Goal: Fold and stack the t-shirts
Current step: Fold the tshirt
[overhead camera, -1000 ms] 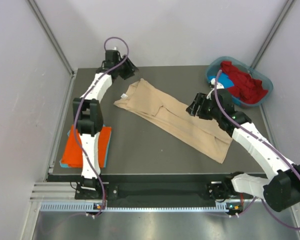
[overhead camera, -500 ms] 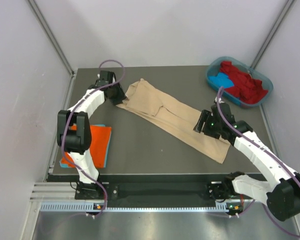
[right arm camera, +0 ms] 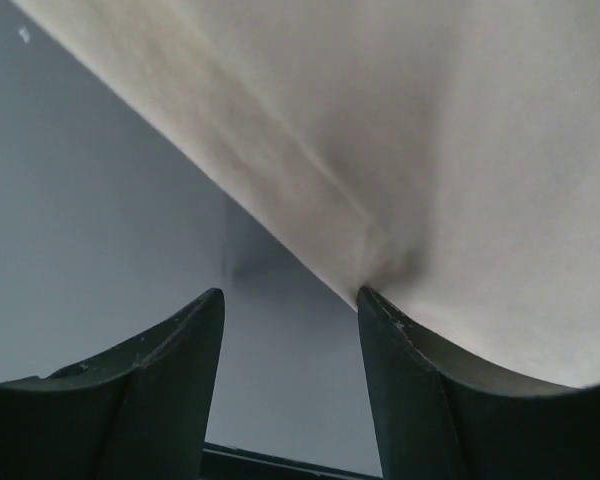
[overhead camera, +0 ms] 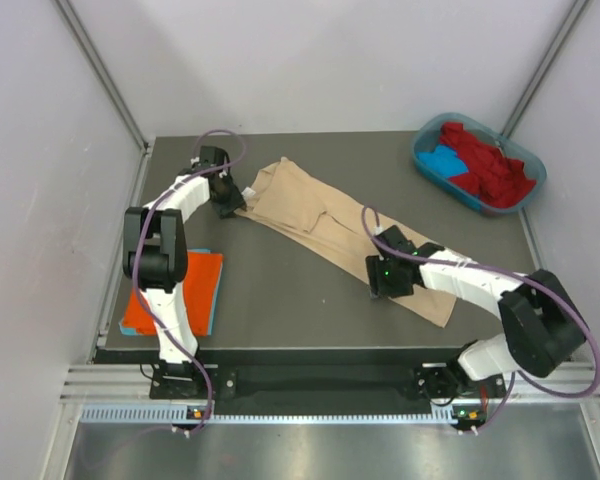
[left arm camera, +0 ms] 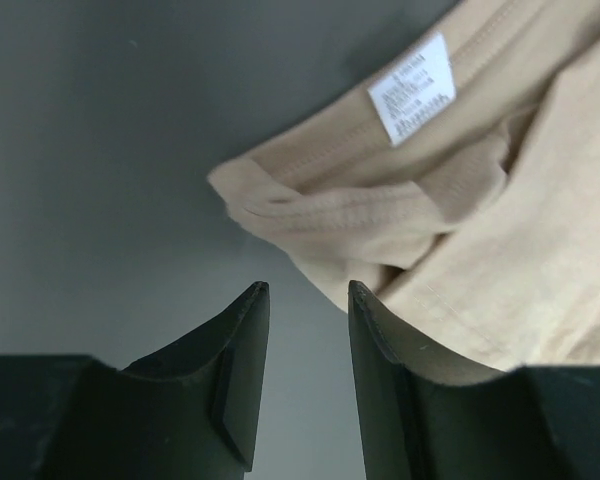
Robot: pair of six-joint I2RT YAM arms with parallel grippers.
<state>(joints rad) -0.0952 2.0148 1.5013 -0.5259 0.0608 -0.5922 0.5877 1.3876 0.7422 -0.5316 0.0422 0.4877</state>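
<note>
Ahead of left gripper [left arm camera: 305,290], jaws apart, empty: collar corner of beige t-shirt [left arm camera: 500,260]. Same shirt's long edge at one fingertip of right gripper [right arm camera: 290,292], jaws apart too. Better push both deeper over all layers, then close at same time, lift evenly.

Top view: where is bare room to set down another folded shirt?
The widest bare patch of the dark table is front middle, between the folded orange t-shirt stack and the long beige t-shirt. Another is at the back, between that shirt and the teal oval plastic tub. Crowded: the shirt's two ends, where the left end effector and right end effector sit.
</note>
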